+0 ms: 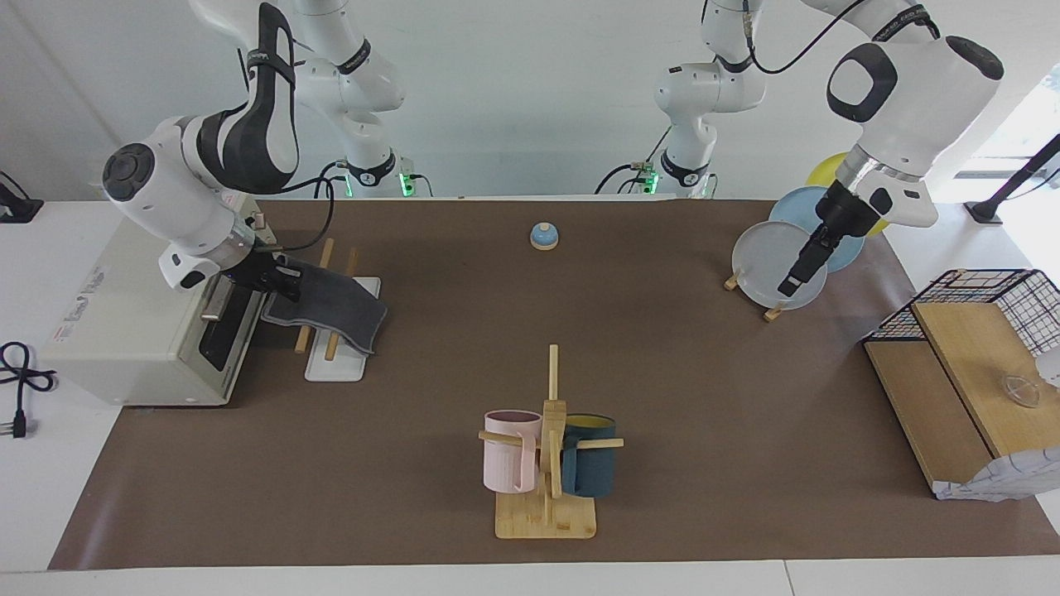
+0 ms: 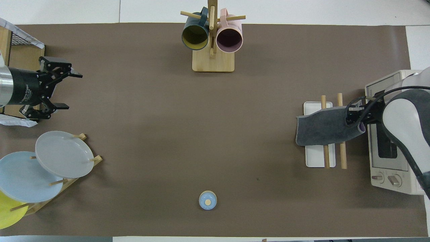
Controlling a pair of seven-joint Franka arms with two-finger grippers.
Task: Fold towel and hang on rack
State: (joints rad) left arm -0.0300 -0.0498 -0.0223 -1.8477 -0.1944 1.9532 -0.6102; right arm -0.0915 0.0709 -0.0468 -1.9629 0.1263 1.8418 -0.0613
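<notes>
The towel (image 1: 335, 302) lies dark grey face up, draped across the two wooden rods of the rack (image 1: 330, 349), which stands on its white base (image 1: 335, 370) at the right arm's end of the table. A thin purple edge shows at the gripper in the overhead view (image 2: 361, 127). My right gripper (image 1: 277, 280) is shut on the towel's edge on the side toward the toaster oven; it also shows in the overhead view (image 2: 356, 117), as do the towel (image 2: 322, 126) and the rack (image 2: 315, 156). My left gripper (image 2: 69, 90) is open and empty, raised, and is moving at the left arm's end (image 1: 791, 281).
A toaster oven (image 1: 124, 331) stands right beside the rack. A mug tree (image 1: 546, 447) with pink and blue mugs is at mid-table, farther from the robots. A plate stand (image 1: 778, 265), a wooden shelf with a wire basket (image 1: 969, 356) and a small blue bell (image 1: 544, 237) are also on the table.
</notes>
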